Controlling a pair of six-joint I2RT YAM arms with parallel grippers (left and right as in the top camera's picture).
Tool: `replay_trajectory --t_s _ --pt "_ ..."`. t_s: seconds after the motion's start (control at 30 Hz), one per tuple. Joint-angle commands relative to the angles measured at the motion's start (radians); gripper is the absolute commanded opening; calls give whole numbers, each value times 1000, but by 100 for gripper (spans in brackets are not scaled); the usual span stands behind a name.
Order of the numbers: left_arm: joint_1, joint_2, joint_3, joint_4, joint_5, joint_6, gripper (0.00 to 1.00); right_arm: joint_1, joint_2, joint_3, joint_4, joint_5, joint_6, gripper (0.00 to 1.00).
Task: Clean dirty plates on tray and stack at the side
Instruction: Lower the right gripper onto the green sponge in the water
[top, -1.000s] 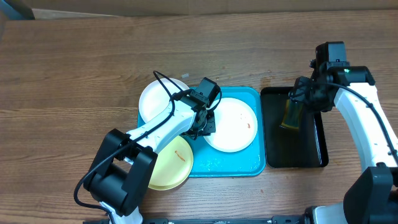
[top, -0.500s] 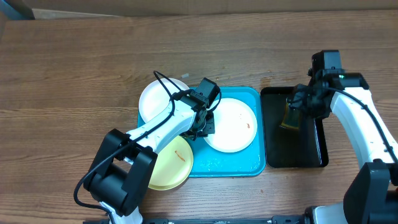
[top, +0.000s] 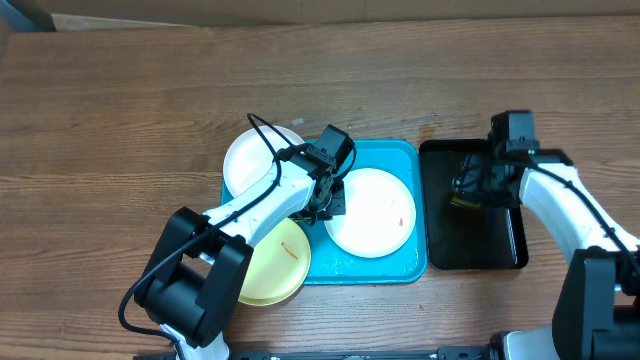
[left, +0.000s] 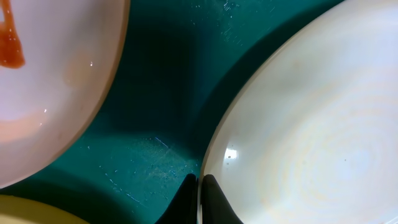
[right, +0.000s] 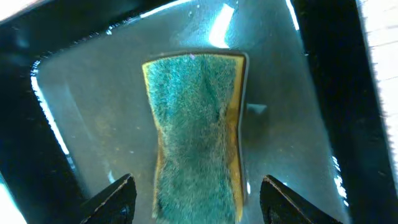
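Note:
My left gripper (top: 328, 200) is shut on the left rim of a white plate (top: 372, 212) that lies on the cyan tray (top: 405, 268). In the left wrist view the fingers (left: 199, 198) pinch that plate's rim (left: 298, 124) over the tray floor (left: 155, 93). The plate has a small red speck on its right side. A second white plate (top: 250, 160) sits at the tray's back left corner. A pale yellow-green plate (top: 272, 262) with an orange smear sits at the front left. My right gripper (top: 472, 186) is open and straddles a green and yellow sponge (right: 196, 130).
The sponge (top: 462, 200) lies in a narrow black tray (top: 470, 250) to the right of the cyan tray. Another plate with an orange-red smear (left: 50, 81) fills the upper left of the left wrist view. Bare wooden table lies all around.
The right gripper has moved left and down over the sponge. The held white plate has shifted a little toward the front of the tray. The left arm has barely moved.

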Motion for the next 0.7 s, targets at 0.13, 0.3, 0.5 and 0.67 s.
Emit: replay_trajectory --t_s 0.13,0.3,0.5,0.67 --pt "5 16 23 -2 -10 13 11 -3 4 -89 60 -3 3 62" --pt "5 16 23 0 -10 13 13 -2 4 -89 49 -58 -5 5" --pt "5 16 23 -3 -10 13 17 -3 3 -42 -62 -96 -12 37" --pt "5 16 23 -3 -10 13 19 -3 3 83 -147 -94 -57 54"
